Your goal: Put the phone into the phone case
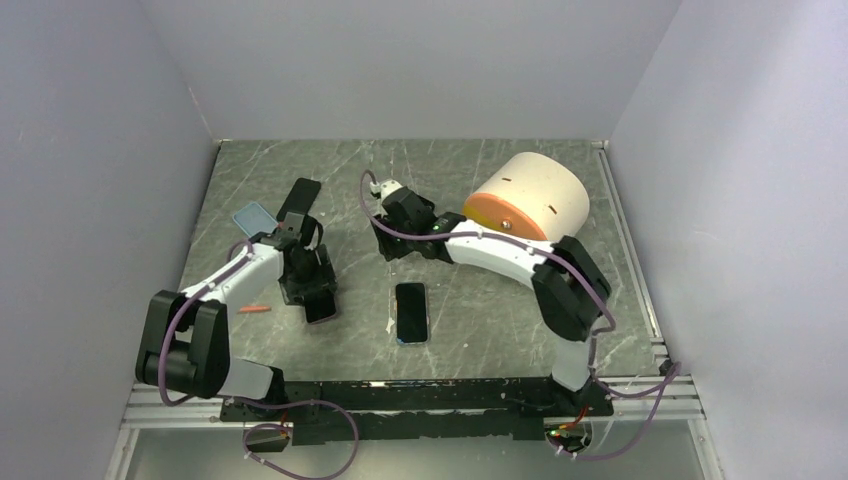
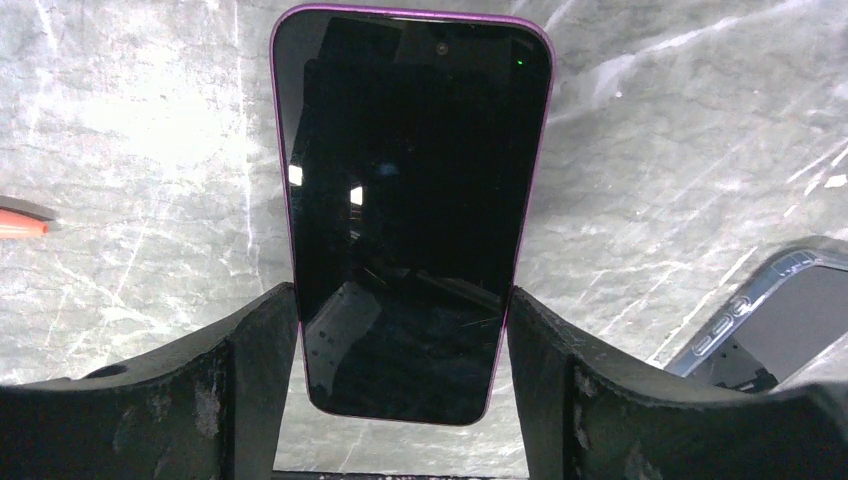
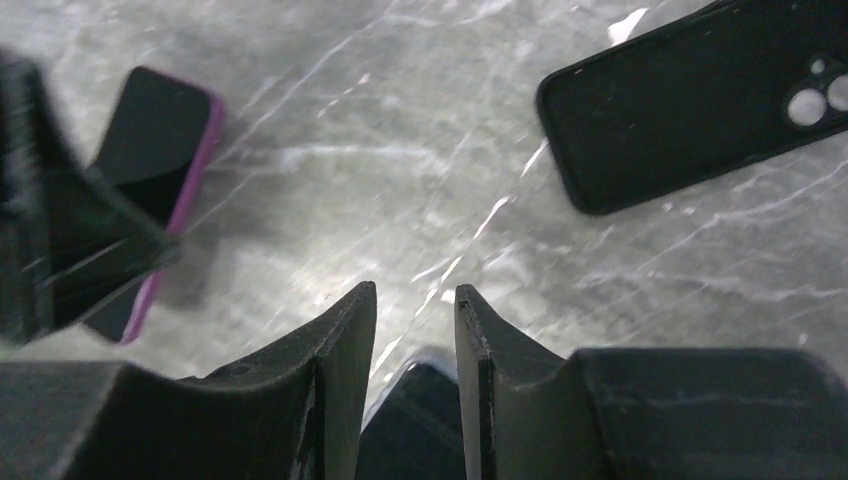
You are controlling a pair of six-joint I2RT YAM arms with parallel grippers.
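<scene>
now the left jaws grip the purple-edged phone (image 2: pixel 410 200).

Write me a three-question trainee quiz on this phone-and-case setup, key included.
1. True or false: the purple-edged phone lies untouched on the table.
2. The cream cylinder with the orange face sits: A) at the table's far right; B) beside the left arm's base; C) at the table's near edge.
3. In the right wrist view, what lies at upper right?

Key:
1. False: the left tool grips it by its side edges.
2. A.
3. A black phone case, its camera cut-outs showing.
</scene>
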